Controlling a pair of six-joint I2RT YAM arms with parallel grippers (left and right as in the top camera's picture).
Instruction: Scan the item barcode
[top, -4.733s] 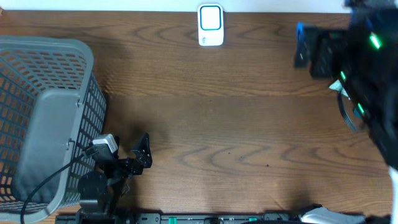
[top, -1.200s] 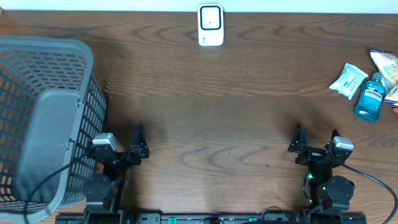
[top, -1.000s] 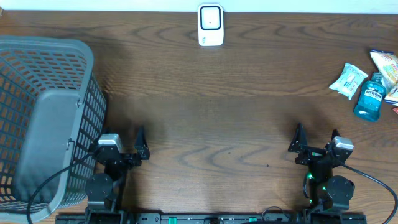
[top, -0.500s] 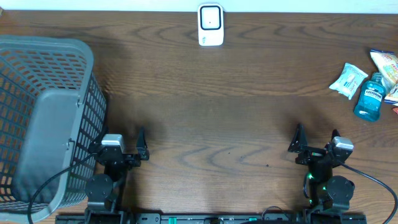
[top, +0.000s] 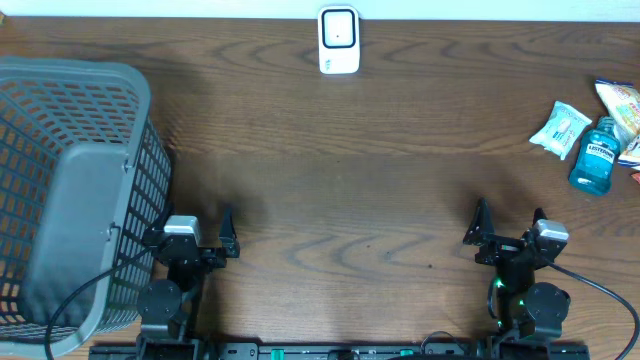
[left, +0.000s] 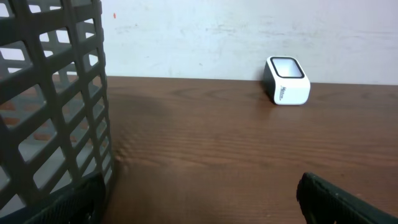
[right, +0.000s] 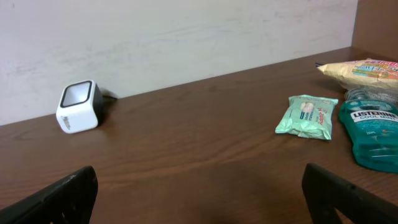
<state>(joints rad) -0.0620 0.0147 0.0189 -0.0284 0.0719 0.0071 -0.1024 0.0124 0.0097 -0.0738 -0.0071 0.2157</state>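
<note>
The brown wooden table carries a large grey mesh basket at its left end. Near the front edge, the left gripper sits just beside the basket and the right gripper well apart from it; both have jaws spread wide and hold nothing. At the far right lie 3 items: a blue mouthwash bottle, a yellow snack bag and a green wipes packet, close together. The white scanner stands at the middle of the back edge.

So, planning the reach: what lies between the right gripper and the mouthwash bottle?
Only bare table between right gripper and mouthwash bottle, shown in the overhead view.
</note>
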